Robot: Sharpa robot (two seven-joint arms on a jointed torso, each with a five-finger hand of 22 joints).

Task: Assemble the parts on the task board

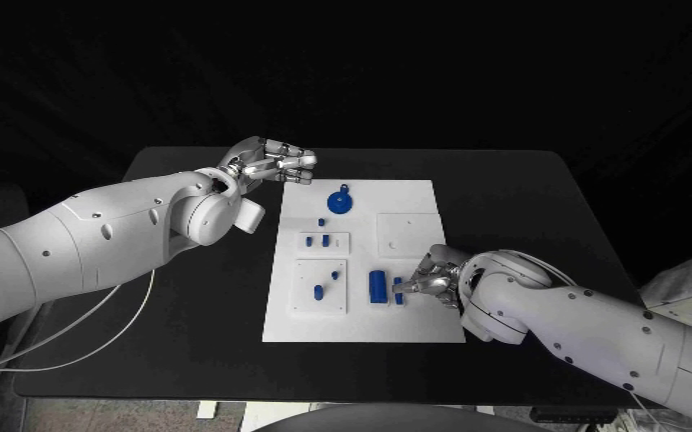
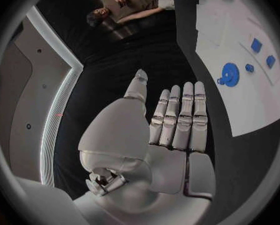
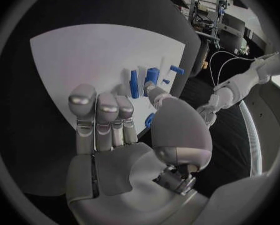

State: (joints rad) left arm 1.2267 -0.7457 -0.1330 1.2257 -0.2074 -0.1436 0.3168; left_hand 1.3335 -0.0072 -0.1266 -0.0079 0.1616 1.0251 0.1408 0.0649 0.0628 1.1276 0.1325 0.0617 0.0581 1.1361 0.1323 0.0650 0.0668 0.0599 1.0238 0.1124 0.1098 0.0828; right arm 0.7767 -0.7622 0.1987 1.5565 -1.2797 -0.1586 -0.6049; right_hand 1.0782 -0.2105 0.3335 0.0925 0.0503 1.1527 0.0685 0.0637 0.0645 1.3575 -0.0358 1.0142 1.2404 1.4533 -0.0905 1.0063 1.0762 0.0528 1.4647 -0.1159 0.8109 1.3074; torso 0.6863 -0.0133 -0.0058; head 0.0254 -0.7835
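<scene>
The white task board [image 1: 411, 197] lies in the middle of the black table. On it are a blue gear [image 1: 340, 201], several small blue pegs [image 1: 317, 241] and an upright blue cylinder [image 1: 378, 285]. My right hand [image 1: 436, 277] hovers over the board's near right part, fingertips beside the cylinder and a small blue part [image 1: 398, 283]. In the right wrist view its fingers [image 3: 105, 117] are curled, and a blue part [image 3: 148, 119] shows between them and the thumb, with no grip visible. My left hand [image 1: 271, 165] is off the board's far left corner, fingers [image 2: 177, 117] straight, holding nothing.
Raised white square blocks [image 1: 407, 231] sit on the board; two on the left carry blue pegs [image 1: 320, 290]. Bare black table [image 1: 519, 202] lies on both sides of the board. A white cable [image 1: 108, 327] hangs by my left arm near the table's left edge.
</scene>
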